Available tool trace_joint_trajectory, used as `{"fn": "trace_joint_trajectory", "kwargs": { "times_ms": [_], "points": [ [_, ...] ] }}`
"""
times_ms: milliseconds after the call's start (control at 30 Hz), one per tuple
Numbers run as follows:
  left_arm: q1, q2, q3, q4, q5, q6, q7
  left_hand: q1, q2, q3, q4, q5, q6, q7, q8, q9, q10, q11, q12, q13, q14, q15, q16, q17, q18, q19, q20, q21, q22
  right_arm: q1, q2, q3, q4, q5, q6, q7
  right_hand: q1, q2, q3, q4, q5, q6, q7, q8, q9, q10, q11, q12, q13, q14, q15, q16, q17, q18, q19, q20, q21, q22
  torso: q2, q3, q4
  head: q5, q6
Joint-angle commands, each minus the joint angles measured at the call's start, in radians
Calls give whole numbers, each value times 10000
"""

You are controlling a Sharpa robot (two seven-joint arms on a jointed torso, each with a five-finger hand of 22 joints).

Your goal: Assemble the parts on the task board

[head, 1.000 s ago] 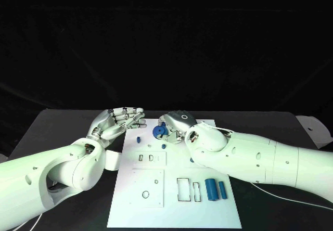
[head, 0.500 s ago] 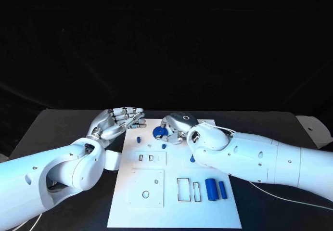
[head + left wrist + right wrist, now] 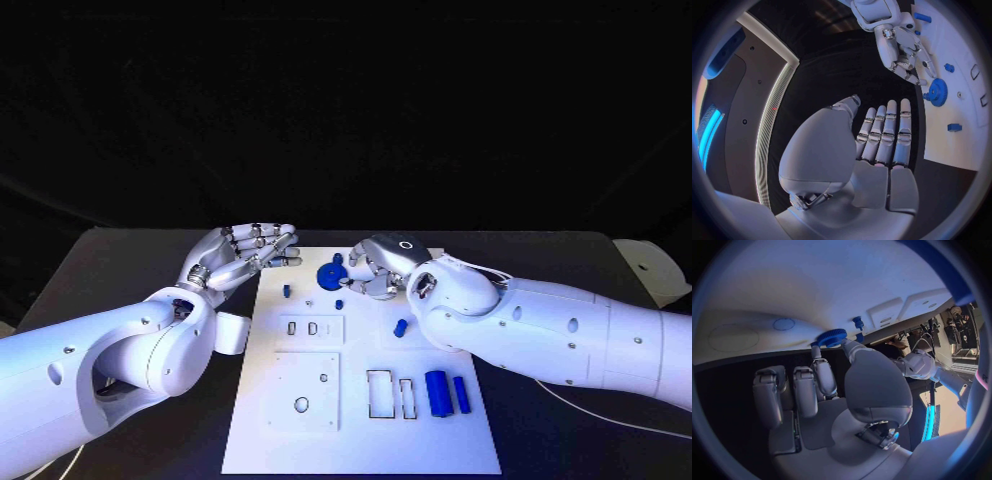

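The white task board [image 3: 361, 440] lies in the middle of the table. My right hand [image 3: 381, 264] is over its far end and has let go of a blue gear [image 3: 332, 273] and is drawing away from it; the right wrist view shows that gear [image 3: 831, 336] near the fingertips [image 3: 817, 357]. The gear lies on the board. My left hand [image 3: 238, 252] hovers open beside the board's far left corner, fingers straight and holding nothing [image 3: 879, 145]. From the left wrist view the right hand [image 3: 901, 50] and gear [image 3: 937, 91] lie just ahead.
Small blue pegs [image 3: 287, 291] [image 3: 340, 303] stand near the board's far end, and another blue piece [image 3: 400, 327] lies mid-board. Two blue cylinders [image 3: 437, 392] [image 3: 462, 395] lie by rectangular slots [image 3: 381, 393] near the front right. The black table [image 3: 130, 270] surrounds the board.
My right arm has shifted slightly to the right while the gear stays at nearly the same spot. The left hand has not moved.
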Motion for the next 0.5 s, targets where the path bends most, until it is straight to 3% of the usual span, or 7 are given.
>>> {"fn": "trace_joint_trajectory", "kwargs": {
  "times_ms": [33, 133, 167, 233, 367, 433, 500],
  "points": [
    [12, -21, 7, -3, 18, 117, 104, 2, 26, 69, -13, -50, -75, 348, -55, -14, -97, -4, -58, 4, -68, -21, -40, 16, 128, 53, 25, 4, -13, 94, -574, 58, 482, 609, -1063, 586, 337, -64, 218, -60, 28, 78, -16, -52, 1, 85, -27, 75, 645, 848, -21, 7, 1754, -143, 1046, 19, 44, 2627, -21, 3, -24, -9, 38],
    [12, -68, 7, -4, 19, 149, 104, 10, 30, 80, -25, -47, -85, 350, -62, -17, -109, -1, -63, 3, -75, -18, -46, 24, 128, 49, 26, 1, -18, 271, -1330, 98, 948, 1814, -1231, 1448, 690, -111, 453, -174, -80, 45, 3, -123, -17, 78, -17, 65, 648, 833, -18, -15, 1703, -143, 1046, 13, 44, 2627, -40, 10, -79, -18, 62],
    [12, -84, 7, -4, 19, 163, 105, 11, 29, 81, -27, -47, -85, 349, -62, -17, -109, -1, -63, 3, -75, -18, -47, 25, 128, 49, 27, 1, -18, 319, -1526, 104, 1042, 2177, -1197, 1674, 1057, -227, 619, -380, -363, 97, 6, -137, -15, 37, -10, 21, 621, 811, -23, -52, 1618, -143, 1046, 13, 44, 2627, -52, 18, -114, -17, 61],
    [12, -118, 6, -1, 20, 188, 111, 12, 27, 81, -29, -47, -84, 348, -61, -16, -107, -2, -62, 4, -76, -18, -48, 25, 128, 48, 27, 1, -19, 449, -2147, 118, 1269, 3310, -893, 2353, 1526, -409, 770, -704, -683, 118, 14, -174, -21, 42, -12, 23, 628, 822, -23, -34, 1672, -143, 1046, 11, 44, 2627, -72, 25, -166, -39, 59],
    [11, -130, 6, -52, 20, 266, 131, 13, 14, 78, -37, -50, -74, 342, -56, -14, -91, -7, -53, 8, -78, -18, -50, 29, 126, 44, 29, -2, -22, 578, -2979, 128, 1346, 4689, -285, 3060, 1859, -607, 836, -956, -778, 65, -29, -260, -48, -68, -50, -115, 522, 825, -40, -30, 1692, -143, 1046, 0, 44, 2627, -130, 48, -261, -67, 72],
    [11, -114, 5, -96, 21, 311, 137, 14, 9, 78, -41, -51, -66, 337, -51, -12, -79, -11, -46, 11, -79, -19, -51, 31, 126, 41, 30, -4, -23, 613, -3426, 127, 1286, 5175, 123, 3394, 2036, -680, 857, -1077, -860, 83, -106, -287, -54, -109, -109, -168, 484, 828, -81, -23, 1714, -143, 1046, -26, 44, 2627, -157, 64, -278, -215, 86],
    [10, -97, 5, -132, 21, 338, 141, 16, 5, 79, -46, -52, -56, 332, -46, -9, -66, -15, -40, 14, -78, -20, -52, 34, 126, 39, 30, -5, -25, 613, -3808, 126, 1175, 5317, 441, 3684, 2199, -740, 884, -1183, -863, 140, -156, -293, -53, -161, -151, -234, 436, 832, -116, -16, 1741, -143, 1046, -57, 44, 2627, -161, 86, -277, -265, 80]
  ]
}}
